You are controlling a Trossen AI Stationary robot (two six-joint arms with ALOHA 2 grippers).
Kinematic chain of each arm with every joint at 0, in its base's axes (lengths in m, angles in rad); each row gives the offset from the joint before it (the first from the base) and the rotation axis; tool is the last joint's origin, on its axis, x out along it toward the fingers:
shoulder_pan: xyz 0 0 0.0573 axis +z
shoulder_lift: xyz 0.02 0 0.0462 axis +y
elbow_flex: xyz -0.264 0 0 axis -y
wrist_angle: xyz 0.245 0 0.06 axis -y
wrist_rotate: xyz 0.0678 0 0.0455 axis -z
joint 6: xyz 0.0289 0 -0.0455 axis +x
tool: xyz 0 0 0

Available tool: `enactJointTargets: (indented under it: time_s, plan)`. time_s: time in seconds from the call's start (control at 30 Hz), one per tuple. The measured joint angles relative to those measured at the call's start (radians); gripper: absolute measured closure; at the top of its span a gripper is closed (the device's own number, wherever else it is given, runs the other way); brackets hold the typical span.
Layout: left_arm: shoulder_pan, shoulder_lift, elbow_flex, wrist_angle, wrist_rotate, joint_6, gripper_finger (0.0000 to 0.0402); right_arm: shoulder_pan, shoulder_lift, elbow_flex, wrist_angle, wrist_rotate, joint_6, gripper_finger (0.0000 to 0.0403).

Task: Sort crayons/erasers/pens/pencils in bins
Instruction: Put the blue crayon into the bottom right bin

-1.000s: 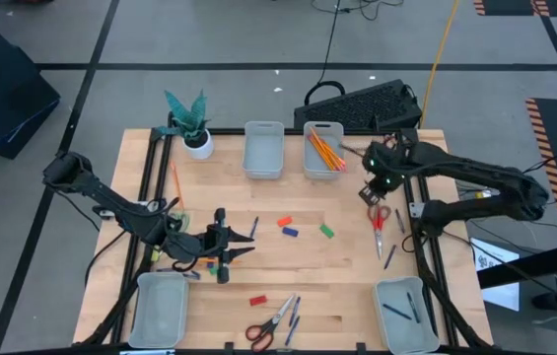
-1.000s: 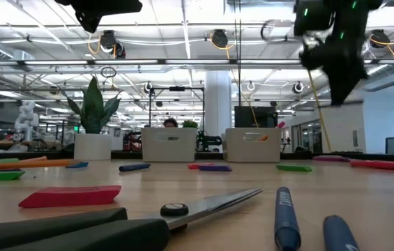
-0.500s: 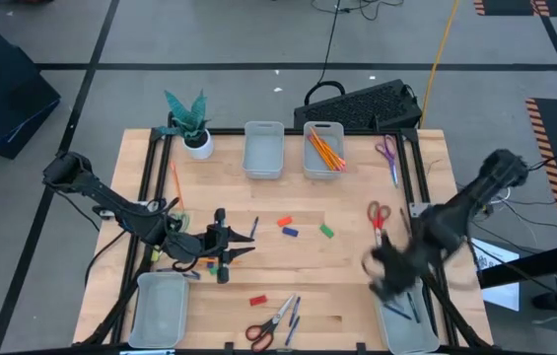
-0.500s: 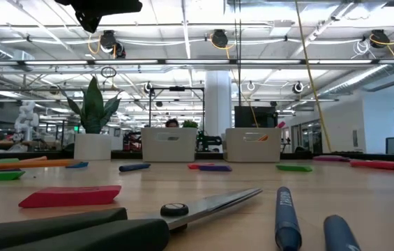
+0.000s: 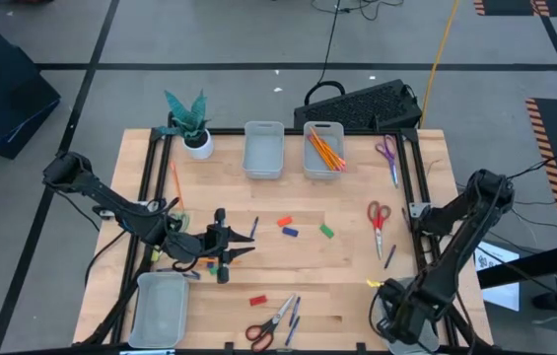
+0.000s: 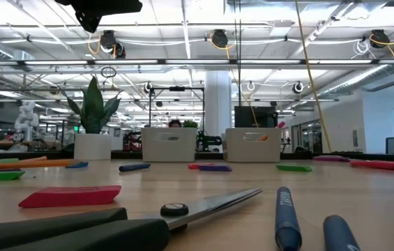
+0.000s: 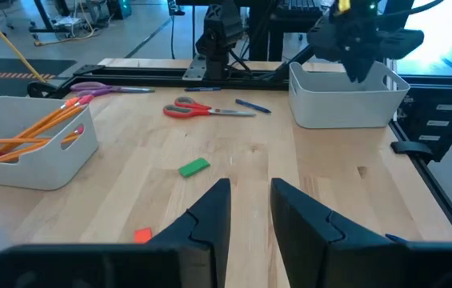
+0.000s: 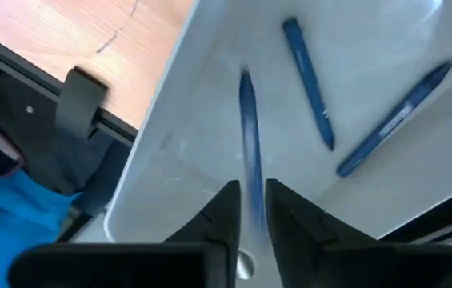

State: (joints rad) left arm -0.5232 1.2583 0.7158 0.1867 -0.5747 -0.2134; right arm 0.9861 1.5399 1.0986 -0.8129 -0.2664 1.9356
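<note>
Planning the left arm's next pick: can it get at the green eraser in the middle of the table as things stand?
Probably yes. The left gripper points across the table toward the green eraser, its fingers slightly apart and empty. Only a few small things lie between them, and the right gripper is off over the pen bin.

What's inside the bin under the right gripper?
Two loose pens lie in the bin; the right gripper holds a third. The arm hides the bin from above.
</note>
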Motion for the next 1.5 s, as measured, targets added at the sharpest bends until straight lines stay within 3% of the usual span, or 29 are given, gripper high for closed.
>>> enactJointTargets:
  time_s: [0.2, 0.4, 0.53, 0.67, 0.87, 1.0, 1.23, 1.5]
  plan:
    - [0.0, 0.0, 0.0, 0.0, 0.0, 0.0, 0.0307, -0.056, -0.077, 0.0, -0.103, 0.014, -0.055, 0.0288]
    - [0.0, 0.0, 0.0, 0.0, 0.001, 0.0, 0.0307, -0.155, -0.229, 0.0, -0.249, 0.258, -0.135, 0.0265]
    - [0.0, 0.0, 0.0, -0.001, 0.001, 0.0, 0.0307, -0.274, -0.297, 0.001, -0.487, 0.39, -0.114, 0.0264]
    - [0.0, 0.0, 0.0, -0.001, 0.001, 0.0, 0.0307, -0.426, -0.299, -0.039, -0.652, 0.349, -0.141, 0.0264]
    - [0.0, 0.0, 0.0, -0.001, 0.001, 0.0, 0.0307, -0.573, -0.305, -0.276, -0.504, 0.182, -0.173, 0.0264]
    - [0.0, 0.0, 0.0, -0.002, 0.001, 0.0, 0.0307, -0.576, -0.304, -0.39, -0.372, 0.131, -0.125, 0.0264]
    - [0.0, 0.0, -0.001, 0.002, 0.0, 0.0, 0.0307, -0.548, -0.31, -0.372, -0.306, 0.192, -0.017, 0.0264]
    - [0.0, 0.0, -0.001, 0.004, 0.001, 0.0, 0.0307, -0.379, -0.311, -0.372, -0.243, 0.348, 0.339, 0.0264]
